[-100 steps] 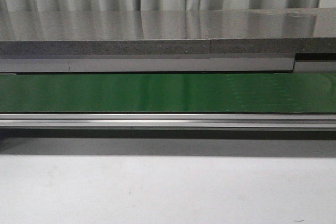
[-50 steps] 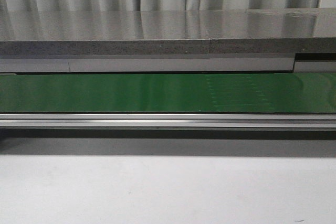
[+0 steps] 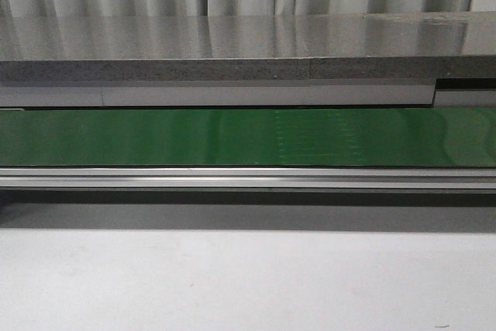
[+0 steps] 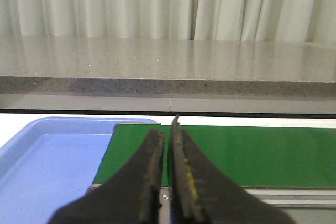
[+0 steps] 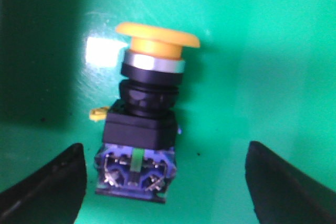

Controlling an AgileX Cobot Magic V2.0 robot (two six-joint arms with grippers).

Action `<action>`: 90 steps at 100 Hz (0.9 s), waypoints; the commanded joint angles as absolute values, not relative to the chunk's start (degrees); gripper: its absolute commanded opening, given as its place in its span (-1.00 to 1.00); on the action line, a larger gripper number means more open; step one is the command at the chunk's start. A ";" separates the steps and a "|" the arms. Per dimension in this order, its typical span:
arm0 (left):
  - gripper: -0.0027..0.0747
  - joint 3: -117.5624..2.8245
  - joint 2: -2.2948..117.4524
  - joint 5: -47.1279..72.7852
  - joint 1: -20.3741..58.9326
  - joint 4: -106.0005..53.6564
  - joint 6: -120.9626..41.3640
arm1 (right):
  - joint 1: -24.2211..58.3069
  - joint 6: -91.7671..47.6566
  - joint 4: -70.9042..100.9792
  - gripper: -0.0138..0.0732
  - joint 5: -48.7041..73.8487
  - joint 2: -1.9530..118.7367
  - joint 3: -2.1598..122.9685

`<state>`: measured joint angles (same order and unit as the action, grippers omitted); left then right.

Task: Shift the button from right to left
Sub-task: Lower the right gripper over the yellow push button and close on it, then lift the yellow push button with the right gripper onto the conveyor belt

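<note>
While a faint pale patch has drifted leftward along the green conveyor belt [image 3: 248, 137], the yellow-capped, black-bodied push-button [image 5: 144, 114] lies on green between the spread right gripper [image 5: 165, 182] (not yet grasped). Left gripper [image 4: 169, 182] is pressed together beside the blue plastic tray [image 4: 47, 156], so transfer hasn't started.

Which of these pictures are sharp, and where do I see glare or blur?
Front view: sharp, with pale reflections on the grey counter and a faint sheen on the green belt. Left wrist view: background sharp, left gripper close and soft. Right wrist view: the button is slightly blurred, a white glare spot beside it.
</note>
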<state>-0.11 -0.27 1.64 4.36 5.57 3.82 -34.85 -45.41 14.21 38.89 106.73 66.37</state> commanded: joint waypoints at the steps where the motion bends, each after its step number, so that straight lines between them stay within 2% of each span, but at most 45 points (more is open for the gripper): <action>1: -0.92 2.23 -2.35 -2.88 4.86 5.41 4.37 | -35.17 -46.11 14.38 0.66 36.96 104.95 68.08; 38: -0.92 2.23 -2.35 -2.88 4.86 5.41 4.37 | -35.11 -46.15 16.29 0.63 35.06 107.69 68.13; 47: -0.92 2.23 -2.35 -2.88 4.86 5.41 4.37 | -35.11 -46.15 16.85 0.50 35.12 108.46 68.13; 71: -0.92 2.23 -2.35 -2.88 4.86 5.41 4.37 | -35.11 -46.15 17.46 -0.06 35.25 108.23 68.17; 77: -0.92 2.23 -2.35 -2.88 4.86 5.41 4.37 | -35.17 -46.15 17.46 -0.12 35.77 107.99 68.66; 90: -0.92 2.23 -2.35 -2.88 4.86 5.41 4.37 | -35.28 -46.10 17.61 -0.12 37.19 106.50 70.47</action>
